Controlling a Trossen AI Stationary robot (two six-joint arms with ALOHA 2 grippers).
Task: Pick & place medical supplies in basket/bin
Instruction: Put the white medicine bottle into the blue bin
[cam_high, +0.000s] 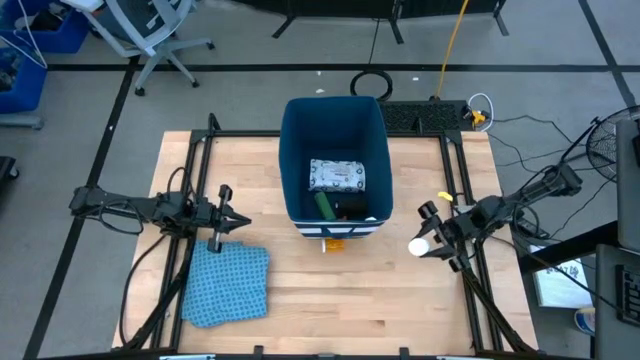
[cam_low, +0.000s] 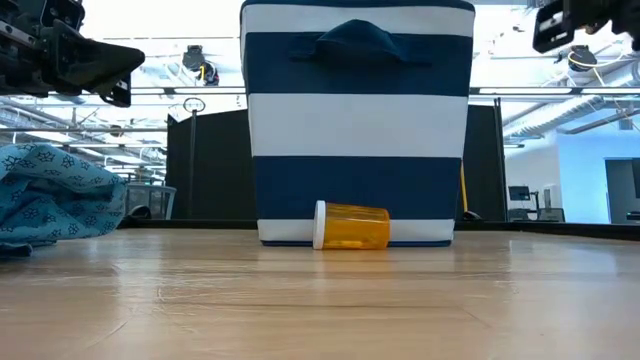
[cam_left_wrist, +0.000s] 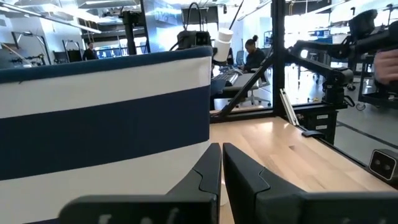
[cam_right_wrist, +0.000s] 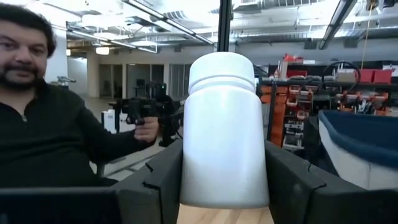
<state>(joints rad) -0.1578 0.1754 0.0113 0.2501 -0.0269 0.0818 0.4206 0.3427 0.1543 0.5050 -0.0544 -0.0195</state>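
The dark-blue, white-striped bin (cam_high: 335, 120) stands at the table's middle. In it lie a flat white dark-printed packet (cam_high: 337, 175), a green block (cam_high: 325, 205) and a black block (cam_high: 350, 210). An orange white-capped vial (cam_low: 352, 227) lies on its side on the table against the bin's near wall. My right gripper (cam_high: 425, 243) hovers right of the bin, shut on a white bottle (cam_right_wrist: 224, 130). My left gripper (cam_high: 235, 220) waits shut, left of the bin (cam_left_wrist: 106, 118), pointing level at it. My right gripper pinches the white bottle's body by its two sides (cam_right_wrist: 186, 174) between its two fingers (cam_right_wrist: 286, 180). The fingers come about level from the table's right side. The bottle stands roughly upright, cap end (cam_right_wrist: 222, 68) up, lifted clear of the table.
A crumpled blue patterned cloth (cam_high: 228, 283) lies on the table at the near left, just near of my left gripper. A black frame rims the table. A person (cam_right_wrist: 43, 118) sits beyond the table. Bare wood lies in front of the bin.
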